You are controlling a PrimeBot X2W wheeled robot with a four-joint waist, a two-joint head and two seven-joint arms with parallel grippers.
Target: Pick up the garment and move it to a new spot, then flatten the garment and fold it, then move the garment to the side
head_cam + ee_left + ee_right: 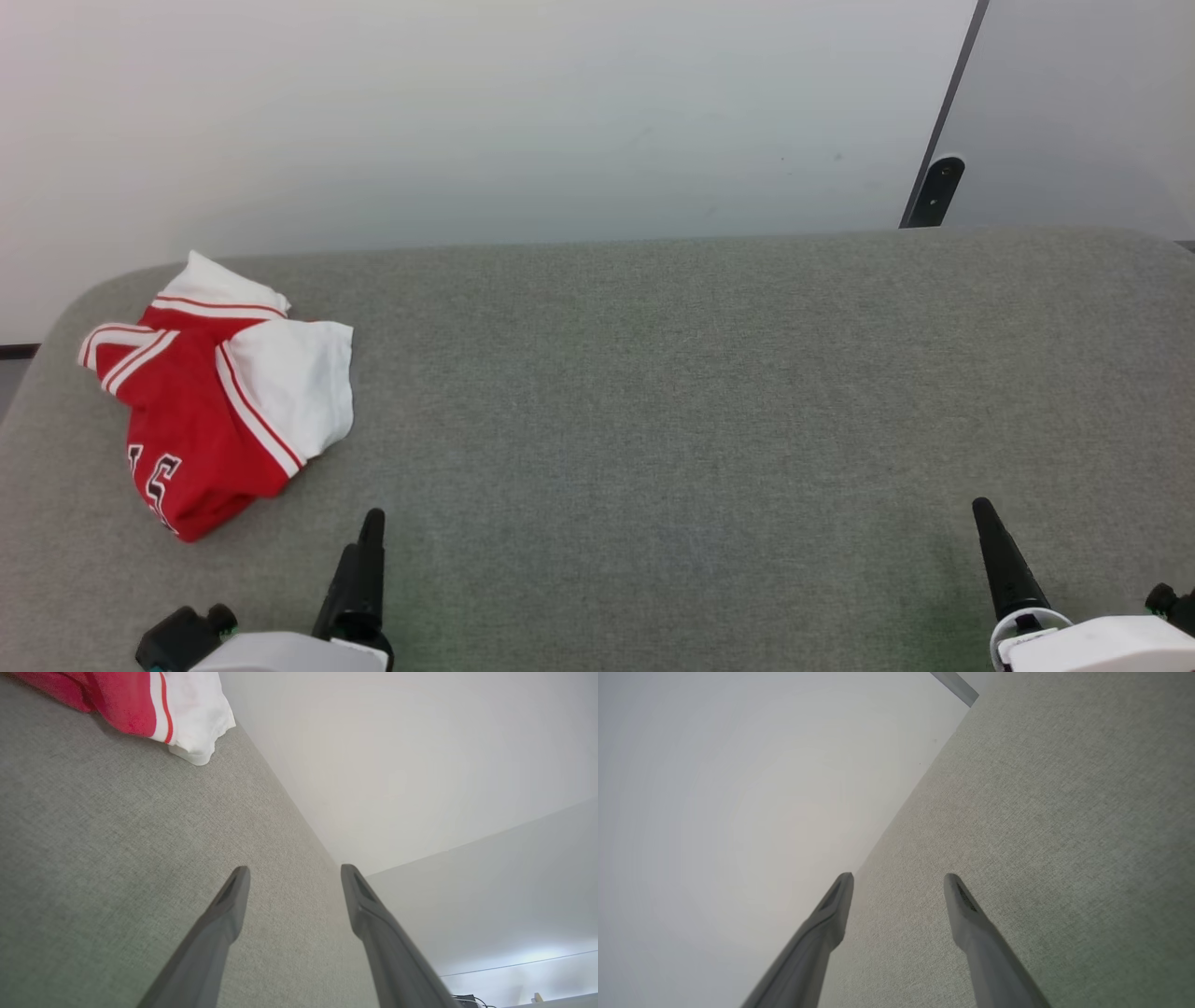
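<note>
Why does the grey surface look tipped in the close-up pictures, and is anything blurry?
Head view: soft even light, the garment sharp, faint shadow beneath it. Left wrist view: camera tilts with the arm, so the grey surface slants; the left gripper looks soft. Right wrist view: same slant, right gripper likewise soft.

A grey fabric-covered surface meets a pale wall, a dark bracket behind its far edge.
</note>
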